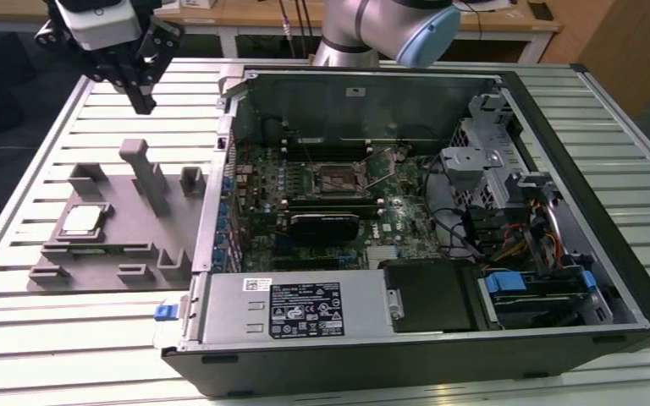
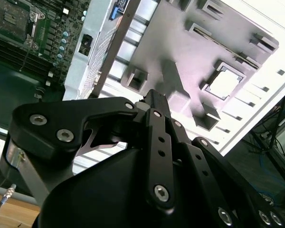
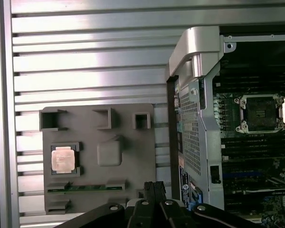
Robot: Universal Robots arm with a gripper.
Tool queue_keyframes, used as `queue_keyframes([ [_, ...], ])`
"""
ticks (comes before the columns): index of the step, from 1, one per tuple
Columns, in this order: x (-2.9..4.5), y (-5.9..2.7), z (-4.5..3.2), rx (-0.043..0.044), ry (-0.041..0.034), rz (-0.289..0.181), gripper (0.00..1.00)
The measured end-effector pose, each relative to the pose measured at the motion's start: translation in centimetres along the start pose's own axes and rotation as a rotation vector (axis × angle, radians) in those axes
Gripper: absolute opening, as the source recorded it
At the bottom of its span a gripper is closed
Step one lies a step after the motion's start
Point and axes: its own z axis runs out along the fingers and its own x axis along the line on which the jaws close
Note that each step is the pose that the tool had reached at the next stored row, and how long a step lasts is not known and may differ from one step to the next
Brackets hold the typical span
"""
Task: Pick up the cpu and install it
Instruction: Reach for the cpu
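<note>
While the gripper (image 1: 142,103) hangs over the slatted table (image 1: 31,338) just beyond one end of the grey tray (image 1: 133,254), its fingers are pressed together with nothing between them. From where I stand, the cpu (image 1: 82,222) lies flat in a square recess of that tray, silver lid up, toward the exterior view's left and well apart from the gripper. Beside the tray, on the exterior view's right, an open computer case (image 1: 359,364) lies on its side. Inside it the green motherboard (image 1: 404,224) carries the black-framed socket (image 1: 340,178), its metal cover swung back.
</note>
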Motion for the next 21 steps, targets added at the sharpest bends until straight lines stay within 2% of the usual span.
queue_keyframes([
  [21, 2.16, -0.18, 0.34, 0.0001, 0.0001, 0.0, 0.11],
])
